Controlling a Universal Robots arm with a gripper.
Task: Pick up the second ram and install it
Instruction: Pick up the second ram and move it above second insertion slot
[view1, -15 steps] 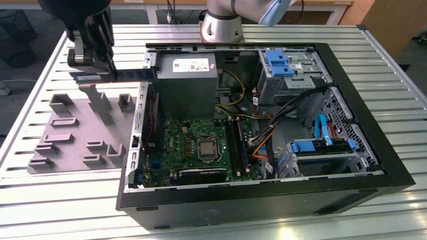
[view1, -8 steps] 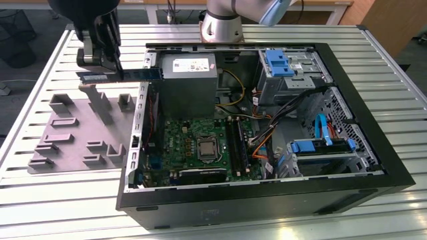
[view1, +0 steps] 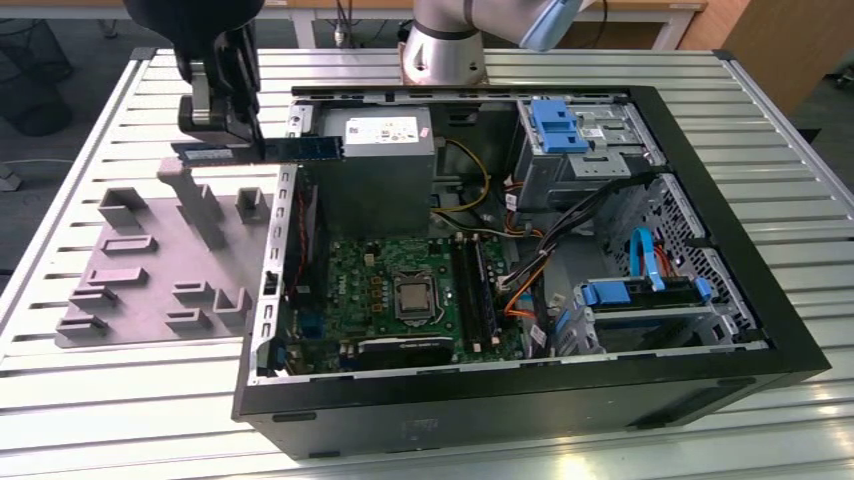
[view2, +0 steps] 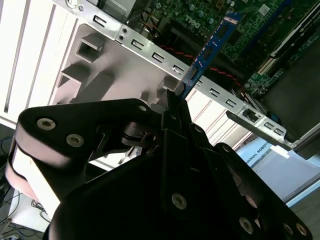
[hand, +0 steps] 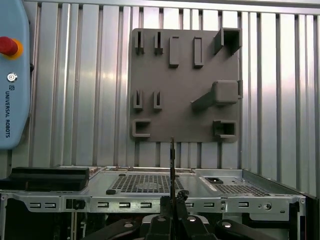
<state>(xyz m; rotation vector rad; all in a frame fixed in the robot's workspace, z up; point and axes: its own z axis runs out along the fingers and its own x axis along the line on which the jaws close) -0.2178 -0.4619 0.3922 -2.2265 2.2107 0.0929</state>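
Jaws nearly together, clamped flat on the ram (view1: 304, 148). The gripper (view1: 227, 140) grips it near the middle and about equal parts stick out on both sides. In the exterior view I see the ram held level in the air, above the case (view1: 747, 250) wall on the exterior view's left, near the case's back corner. One half reaches over the case beside the PSU (view1: 376, 170), and the other half hangs outside the case over the fixture plate (view1: 147, 270). It touches nothing but the fingers. In the second wrist view the stick runs out from the fingertips, blue board, with the case interior behind it. In the first wrist view it is edge-on, upright between the fingers. The case lies open on its side on the slatted table (view1: 107, 400). Inside it: the motherboard (view1: 380, 290) on the floor, black slots (view1: 477, 290) next to the CPU socket, the PSU at the back, drive cages (view1: 561, 125) with blue tabs, and loose cables (view1: 534, 280) between them. I can't tell whether any slot is filled. The plate sits on the table just beside the case, carrying its grey blocks.
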